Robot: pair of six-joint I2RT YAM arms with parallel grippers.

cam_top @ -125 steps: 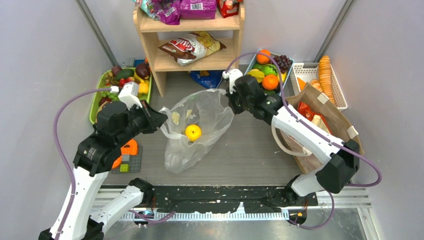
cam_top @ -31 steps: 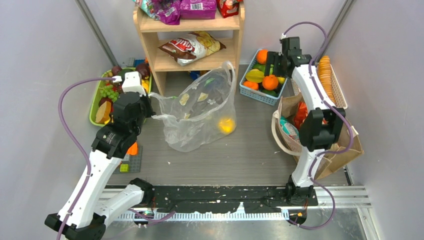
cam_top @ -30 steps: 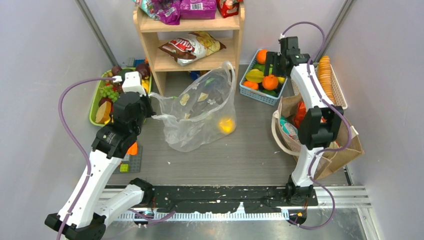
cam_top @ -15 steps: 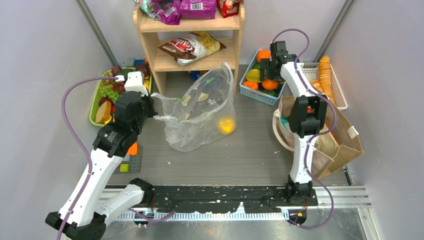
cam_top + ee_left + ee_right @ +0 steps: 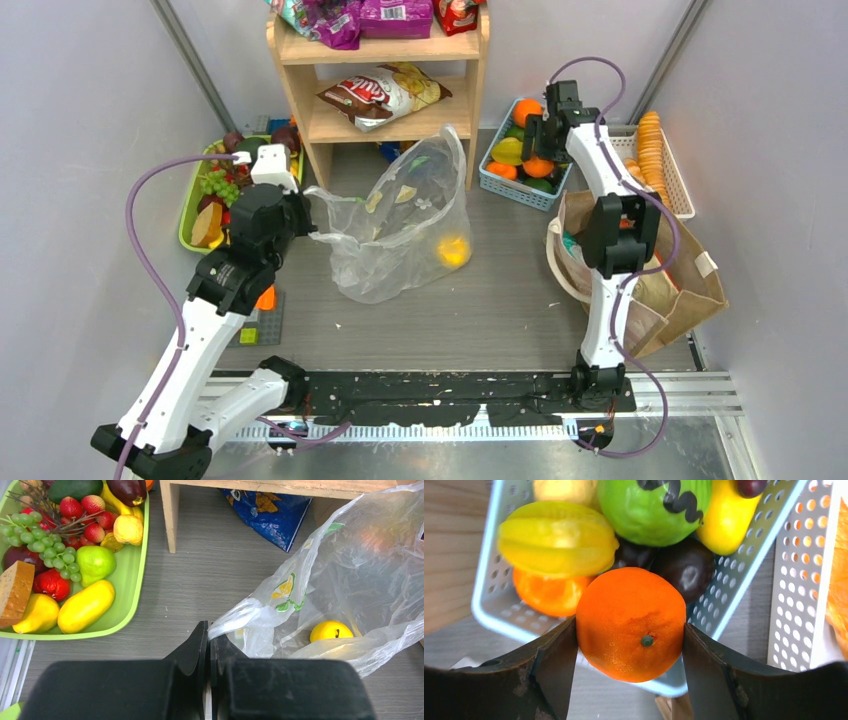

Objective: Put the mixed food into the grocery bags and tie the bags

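Nearly shut before, the right gripper [image 5: 629, 632] now clasps the round orange fruit [image 5: 631, 622] in the pale blue basket [image 5: 484, 590]; the left gripper [image 5: 209, 634] pinches the clear plastic bag [image 5: 350, 580] open, ready.

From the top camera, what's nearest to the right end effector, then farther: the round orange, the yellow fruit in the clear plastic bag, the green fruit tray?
1. The round orange: between the right end effector fingers, in the blue plastic basket, back right.
2. The yellow fruit: inside the clear plastic bag, middle.
3. The green fruit tray: far left.
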